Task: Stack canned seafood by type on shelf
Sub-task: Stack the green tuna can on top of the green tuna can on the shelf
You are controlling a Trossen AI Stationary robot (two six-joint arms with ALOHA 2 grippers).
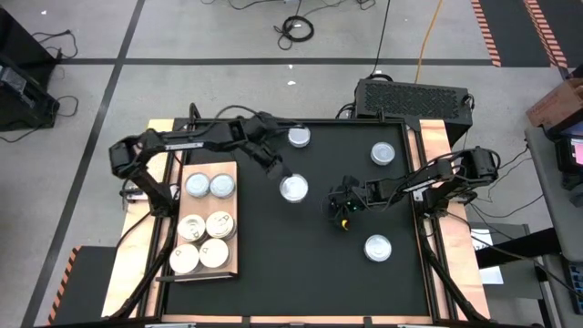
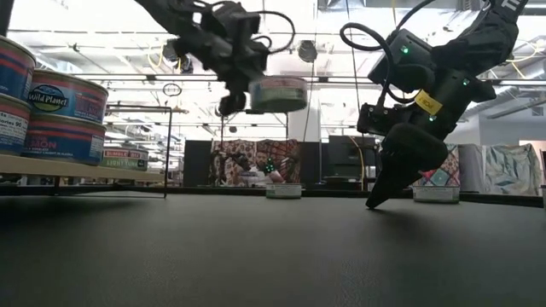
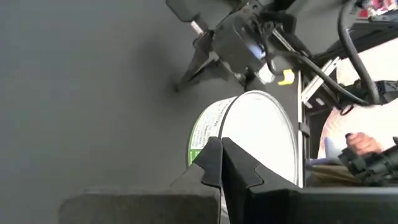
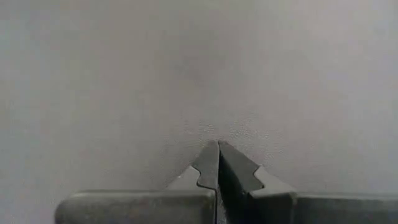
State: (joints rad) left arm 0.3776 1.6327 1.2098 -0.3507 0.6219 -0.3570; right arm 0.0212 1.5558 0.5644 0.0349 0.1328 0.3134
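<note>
Overhead, the left gripper sits beside a tin mid-mat, with six tins on the shelf. Low down, that tin hangs airborne. Wrist views show both arms' fingers pressed together, the right gripper over bare mat.

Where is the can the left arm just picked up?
In the high view, the lifted can sits mid-mat at the left gripper, right of the shelf and left of the right gripper; the low view shows it held off the mat.

Ten round tins in view, six on one wooden shelf, four elsewhere.
</note>
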